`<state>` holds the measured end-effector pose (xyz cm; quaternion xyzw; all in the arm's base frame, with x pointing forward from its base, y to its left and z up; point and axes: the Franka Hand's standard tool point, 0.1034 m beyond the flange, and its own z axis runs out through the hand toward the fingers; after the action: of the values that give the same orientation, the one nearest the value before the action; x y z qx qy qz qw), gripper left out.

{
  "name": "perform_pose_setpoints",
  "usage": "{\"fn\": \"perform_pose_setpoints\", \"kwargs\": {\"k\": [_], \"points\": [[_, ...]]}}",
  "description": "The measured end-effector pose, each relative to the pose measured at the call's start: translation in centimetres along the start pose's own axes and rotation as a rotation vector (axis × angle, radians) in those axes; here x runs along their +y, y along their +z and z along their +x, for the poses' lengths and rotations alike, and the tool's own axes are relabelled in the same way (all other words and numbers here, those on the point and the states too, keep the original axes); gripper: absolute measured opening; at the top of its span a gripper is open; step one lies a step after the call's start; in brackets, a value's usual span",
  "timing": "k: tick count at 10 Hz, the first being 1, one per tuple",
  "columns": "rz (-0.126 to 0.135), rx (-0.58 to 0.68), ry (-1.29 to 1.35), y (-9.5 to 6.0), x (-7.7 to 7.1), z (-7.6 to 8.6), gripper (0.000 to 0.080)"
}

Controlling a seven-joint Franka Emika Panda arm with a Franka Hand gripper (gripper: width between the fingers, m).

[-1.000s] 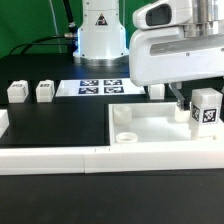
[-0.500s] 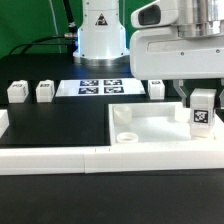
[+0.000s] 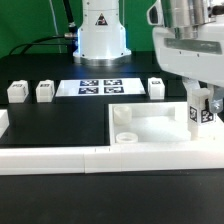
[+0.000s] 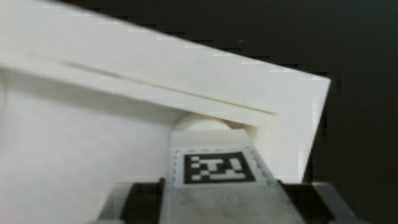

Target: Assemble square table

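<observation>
Gripper (image 3: 203,117) pinches held leg (image 3: 204,109) by its sides, upright, at the square table top's (image 3: 150,128) corner on the exterior view's right. Black-white tag on held leg (image 4: 217,166) sits between both fingers (image 4: 137,200). Two loose legs (image 3: 17,91) and a third loose leg (image 3: 156,87) stand toward the worktop's (image 3: 50,125) back edge, flanking the marker board (image 3: 97,87). Border rail (image 3: 60,158) runs along the front edge. Bare black worktop lies between rail and loose legs.

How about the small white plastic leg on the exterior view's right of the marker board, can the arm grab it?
Probably not yet: the gripper's jaws grip another tagged white leg at the white square table top's corner. Nothing stands over the loose leg.
</observation>
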<state>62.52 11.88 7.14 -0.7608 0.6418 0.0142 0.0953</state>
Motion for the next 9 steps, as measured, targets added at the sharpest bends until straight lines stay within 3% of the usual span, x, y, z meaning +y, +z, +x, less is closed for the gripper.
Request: {"fn": "perform_pose_setpoints", "kwargs": {"k": [2,3,4,5,8,9], "points": [[-0.007,0.004,-0.139,0.04,0.09,-0.08,0.0316],[-0.017,0.011,-0.32,0.09,0.18,-0.26,0.0503],[-0.023,0.012,-0.541,-0.03,0.08,-0.17,0.0602],[-0.055,-0.002,-0.742,-0.12,0.24,-0.29,0.0602],[-0.055,-0.001,-0.945,-0.16,0.16,-0.11,0.0647],[-0.074,0.01,-1.164,-0.22,0.16,0.17,0.0649]]}}
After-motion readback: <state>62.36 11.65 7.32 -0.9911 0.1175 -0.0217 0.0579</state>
